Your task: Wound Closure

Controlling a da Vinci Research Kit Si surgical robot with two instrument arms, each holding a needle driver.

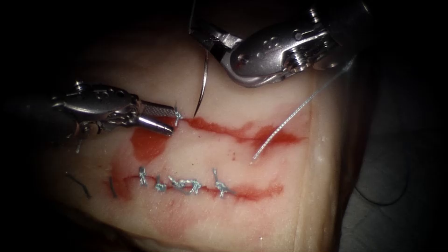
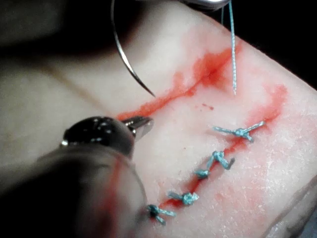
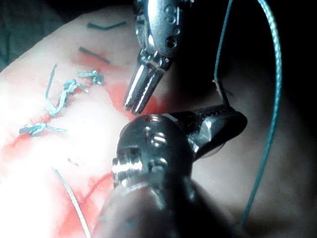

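Note:
The tissue (image 1: 261, 88) carries two cuts running across the picture. My right tool (image 1: 201, 37) is shut on the curved needle (image 1: 204, 79) near its back end. The needle hangs down, its tip (image 2: 151, 93) just over the left end of the open upper cut (image 1: 242, 133), none of it buried. My left tool (image 1: 174, 122) comes in from the left, jaws open and empty, tips resting at that same end of the cut; a short bit of thread shows by the upper jaw. Thread (image 1: 289, 116) trails from the right tool across the cut to a free end.
The lower cut (image 1: 252, 191) is held shut by several knotted stitches (image 1: 186, 185). Cut ends of thread (image 1: 79, 185) lie on the tissue at the lower left. Red fluid (image 1: 147, 144) pools under the left tool. The tissue's edge drops off at the right.

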